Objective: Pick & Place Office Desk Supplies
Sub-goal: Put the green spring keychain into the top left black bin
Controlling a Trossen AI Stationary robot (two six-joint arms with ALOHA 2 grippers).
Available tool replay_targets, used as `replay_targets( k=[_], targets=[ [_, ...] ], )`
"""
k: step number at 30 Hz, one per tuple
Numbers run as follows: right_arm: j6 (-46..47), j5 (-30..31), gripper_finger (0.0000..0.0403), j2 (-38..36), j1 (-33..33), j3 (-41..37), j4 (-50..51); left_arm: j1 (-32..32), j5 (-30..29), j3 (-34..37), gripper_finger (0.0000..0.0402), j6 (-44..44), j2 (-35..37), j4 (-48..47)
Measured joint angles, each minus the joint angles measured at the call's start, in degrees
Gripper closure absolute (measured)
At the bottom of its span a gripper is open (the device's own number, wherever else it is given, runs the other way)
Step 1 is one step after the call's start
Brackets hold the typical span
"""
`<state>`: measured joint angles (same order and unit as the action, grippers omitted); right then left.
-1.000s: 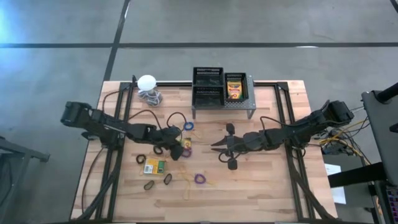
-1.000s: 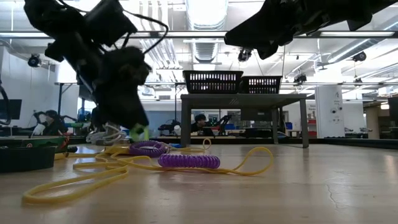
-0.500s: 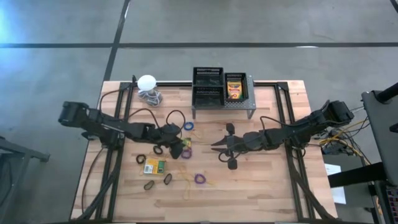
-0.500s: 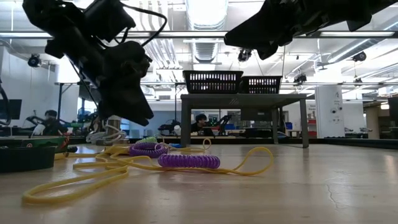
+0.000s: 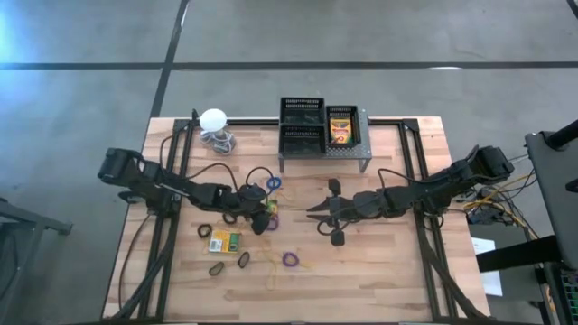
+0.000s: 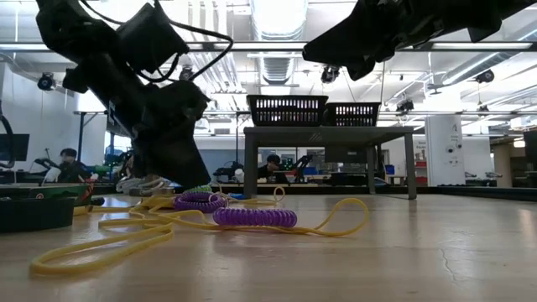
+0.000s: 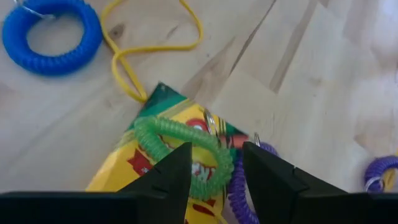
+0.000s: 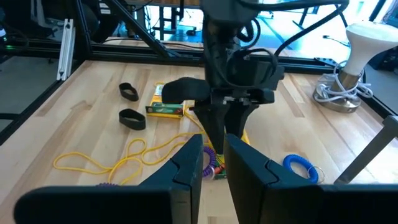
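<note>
My left gripper [image 5: 263, 219] is down at a yellow-and-green crayon box [image 7: 134, 162] lying mid-table. A green coil loop [image 7: 152, 127] lies on that box, and the open fingers straddle its rim. A second crayon box [image 5: 223, 240] lies nearer the front edge. A third [image 5: 340, 128] sits in one of the black mesh bins [image 5: 302, 114] on the grey stand. A blue loop [image 5: 273, 183], a purple loop [image 5: 290, 259] and dark loops [image 5: 217, 268] lie flat on the wood. My right gripper [image 5: 312, 208] hovers slightly open, right of the left gripper, pointing at it. My left gripper comes from above, slanting, with one finger [image 7: 174, 171] inside the green coil loop and the other [image 7: 264, 171] outside it. The loop's rim [image 7: 219, 163] runs through the gap. The loop lies on the crayon box. Whether the pads touch it I cannot tell.
A white ball with coiled cord [image 5: 215, 120] stands at the far left. The grey perforated stand [image 5: 359, 155] sits at the far middle edge. A long yellow cord [image 6: 126, 231] snakes over the near table beside a purple coil [image 6: 254, 217]. Bare wood lies to the right.
My left gripper rose a little off the crayon box, then came back down onto it, while the arm shifted toward the table's right. The green loop that showed at its fingertips a second ago now lies on the box.
</note>
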<state>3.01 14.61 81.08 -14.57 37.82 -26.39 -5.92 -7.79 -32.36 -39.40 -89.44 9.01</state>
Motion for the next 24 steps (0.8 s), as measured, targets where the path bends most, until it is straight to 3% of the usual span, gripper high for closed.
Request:
replay_targets(
  k=[8, 16, 20, 24],
  targets=[
    [0.0, 0.04, 0.0342, 0.02, 0.0, 0.0, -0.02, -1.37, -4.84, 0.0, 0.0295, 0.51, -0.81, 0.1],
    [0.0, 0.05, 0.0342, 0.0, -0.02, 0.0, -0.02, -1.51, -5.31, -0.16, 0.0393, 3.46, -0.77, -0.12],
    [0.0, 0.07, 0.0344, 0.01, -0.02, 0.0, -0.02, -1.8, -3.3, -2.43, 0.0398, 5.16, -0.39, -2.52],
    [0.0, 0.07, 0.0341, 0.01, -0.04, 0.0, -0.03, -2.24, -3.17, -7.65, 0.0399, 7.9, 0.7, -12.68]
  ],
)
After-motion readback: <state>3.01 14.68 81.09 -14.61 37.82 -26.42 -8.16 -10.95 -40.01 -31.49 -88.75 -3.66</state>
